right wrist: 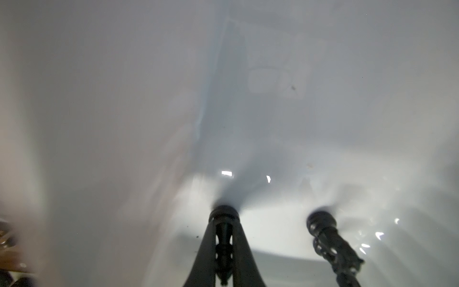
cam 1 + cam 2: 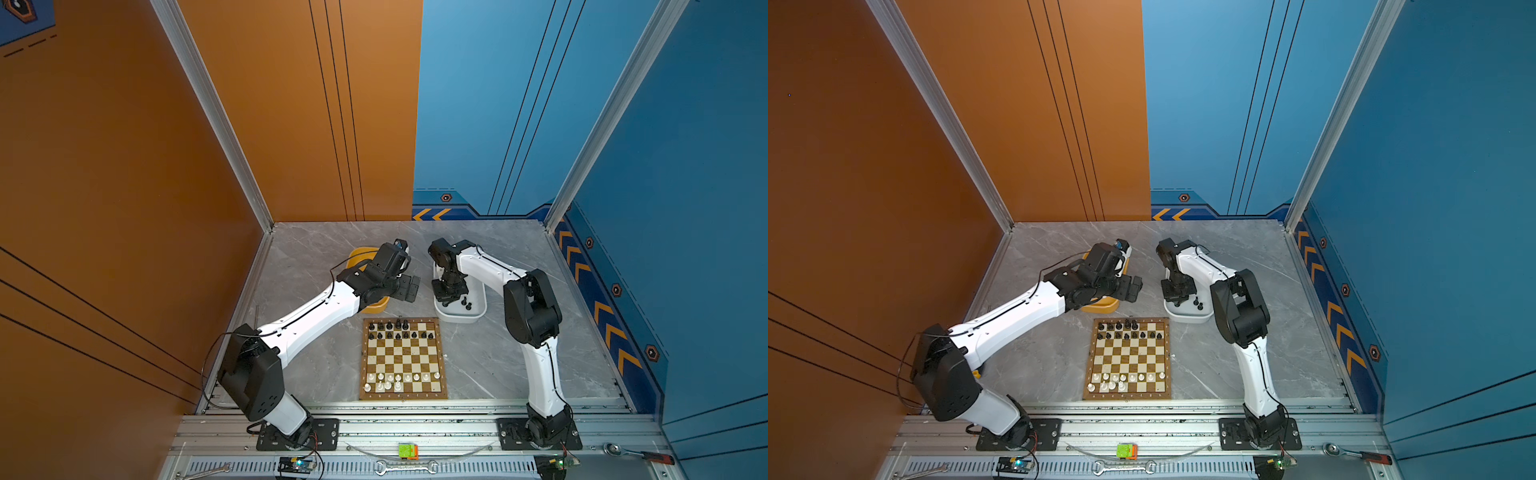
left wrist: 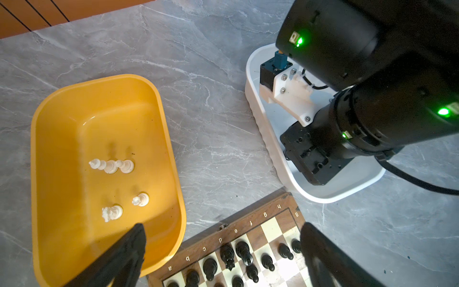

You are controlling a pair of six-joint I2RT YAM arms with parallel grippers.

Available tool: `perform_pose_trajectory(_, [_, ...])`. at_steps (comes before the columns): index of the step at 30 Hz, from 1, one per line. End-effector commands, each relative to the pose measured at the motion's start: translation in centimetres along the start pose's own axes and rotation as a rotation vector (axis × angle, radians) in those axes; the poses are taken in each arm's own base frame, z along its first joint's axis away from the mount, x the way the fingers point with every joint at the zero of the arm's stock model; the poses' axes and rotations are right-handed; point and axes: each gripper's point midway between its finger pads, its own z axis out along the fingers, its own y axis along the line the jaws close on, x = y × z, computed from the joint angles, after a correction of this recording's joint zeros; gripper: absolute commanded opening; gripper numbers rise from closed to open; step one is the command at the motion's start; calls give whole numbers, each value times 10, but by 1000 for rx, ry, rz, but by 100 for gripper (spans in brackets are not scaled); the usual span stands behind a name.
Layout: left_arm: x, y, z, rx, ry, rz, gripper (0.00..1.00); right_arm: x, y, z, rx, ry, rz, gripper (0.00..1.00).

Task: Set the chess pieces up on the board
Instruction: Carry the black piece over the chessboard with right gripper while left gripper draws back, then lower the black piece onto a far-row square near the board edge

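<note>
Chessboard, partly set; both arms at the tubs beyond it.
Lower centre of both top views: board [image 2: 402, 355] [image 2: 1128, 355] flat on the grey table [image 2: 490, 365], white pieces [image 2: 390, 378] on its two near rows, black pieces [image 2: 399, 330] on its two far rows. Beyond, upper left of the board: yellow tub [image 3: 171, 139] holding loose white pieces [image 3: 111, 166]; left gripper [image 3: 222, 227] above the tub's corner and the board's far rim, fingers spread wide. Upper right: white tub [image 2: 478, 316]; right gripper [image 1: 224, 228] down inside, fingers pinching a black piece [image 1: 224, 215]; second black piece [image 1: 321, 223] just beside.
</note>
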Motion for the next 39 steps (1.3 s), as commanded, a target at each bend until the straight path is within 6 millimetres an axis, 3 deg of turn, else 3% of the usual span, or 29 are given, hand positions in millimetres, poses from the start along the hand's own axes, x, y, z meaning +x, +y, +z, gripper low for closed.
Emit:
perform_pose_trajectory(1, [6, 11, -9, -33, -3, -10, 98, -1, -5, -44, 35, -69, -14, 7])
perform_pose_trajectory(5, [16, 19, -14, -55, -3, -21, 98, -3, 2, -85, 32, -142, -39, 8])
perform_pose_trajectory(9, [29, 27, -23, -69, -10, -48, 98, 5, 17, -102, 35, -162, -70, 8])
perform_pose_trajectory(13, [46, 38, -34, -95, -18, -75, 98, 16, 38, -107, 22, -160, -96, 7])
perform_pose_trajectory(23, [85, 70, -63, -155, -35, -145, 98, 53, 93, -74, 24, -72, -211, 7])
perform_pose_trajectory(28, [92, 77, -74, -166, -48, -167, 98, 61, 101, -55, 29, -37, -223, 7])
perform_pose_trajectory(34, [96, 82, -81, -174, -54, -174, 98, 76, 95, -19, 56, 40, -219, 7])
perform_pose_trajectory(39, [97, 83, -82, -172, -53, -176, 98, 75, 98, -10, 49, 50, -218, 8])
